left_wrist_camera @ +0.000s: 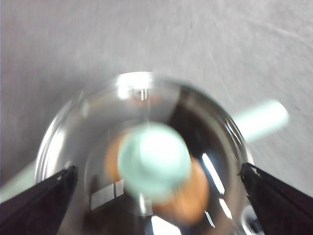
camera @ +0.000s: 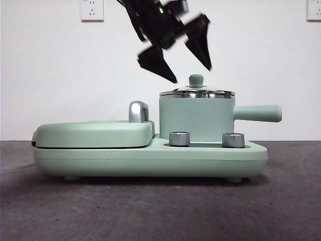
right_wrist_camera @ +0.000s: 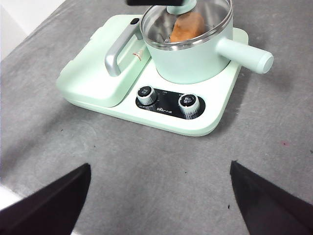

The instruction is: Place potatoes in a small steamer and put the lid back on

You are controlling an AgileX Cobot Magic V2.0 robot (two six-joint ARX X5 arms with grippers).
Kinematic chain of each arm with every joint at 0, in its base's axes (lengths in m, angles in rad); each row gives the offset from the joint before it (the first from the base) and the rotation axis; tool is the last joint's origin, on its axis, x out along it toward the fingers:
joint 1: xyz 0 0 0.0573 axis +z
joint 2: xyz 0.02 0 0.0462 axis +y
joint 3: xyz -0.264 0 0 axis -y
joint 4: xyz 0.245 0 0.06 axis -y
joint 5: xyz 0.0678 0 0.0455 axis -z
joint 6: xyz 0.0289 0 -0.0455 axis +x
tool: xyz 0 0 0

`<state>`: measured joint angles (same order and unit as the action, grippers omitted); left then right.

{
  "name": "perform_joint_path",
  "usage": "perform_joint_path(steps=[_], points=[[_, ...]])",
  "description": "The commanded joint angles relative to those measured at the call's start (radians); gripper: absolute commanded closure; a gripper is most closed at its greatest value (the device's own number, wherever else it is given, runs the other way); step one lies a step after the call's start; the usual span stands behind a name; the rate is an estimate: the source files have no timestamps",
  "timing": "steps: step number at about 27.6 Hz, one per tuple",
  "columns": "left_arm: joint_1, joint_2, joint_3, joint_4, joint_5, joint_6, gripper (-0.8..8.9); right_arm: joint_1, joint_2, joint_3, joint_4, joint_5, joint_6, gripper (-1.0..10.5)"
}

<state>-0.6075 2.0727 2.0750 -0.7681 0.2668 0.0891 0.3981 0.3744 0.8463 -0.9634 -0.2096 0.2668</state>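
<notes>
The left pincer, spread and empty, hangs directly above the round glass lid, seated on the mint-green cylindrical steamer holding 1 orange-brown potato.

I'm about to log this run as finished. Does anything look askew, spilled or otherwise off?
Nothing stands out. The lid sits level on the small steamer, with the potato inside under the glass. The left gripper hangs open just above the knob; the right gripper waits open, well back. No spill shows.
</notes>
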Motion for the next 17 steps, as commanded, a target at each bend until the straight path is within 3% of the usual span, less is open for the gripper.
perform_joint_path(steps=[1, 4, 8, 17], points=[[0.000, -0.095, 0.045, -0.115, 0.005, -0.011, 2.27, 0.005, 0.002, 0.005, 0.006, -0.002, 0.010, 4.9], [0.008, -0.212, 0.045, -0.275, 0.023, -0.020, 2.28, 0.005, 0.002, 0.005, 0.006, -0.039, 0.005, 4.9], [-0.001, -0.391, 0.021, -0.355, 0.023, -0.031, 2.28, 0.005, 0.002, 0.005, 0.008, -0.115, -0.003, 4.9], [-0.050, -0.787, -0.381, -0.391, 0.023, -0.045, 2.28, 0.005, 0.002, 0.005, 0.022, -0.188, -0.005, 4.9]])
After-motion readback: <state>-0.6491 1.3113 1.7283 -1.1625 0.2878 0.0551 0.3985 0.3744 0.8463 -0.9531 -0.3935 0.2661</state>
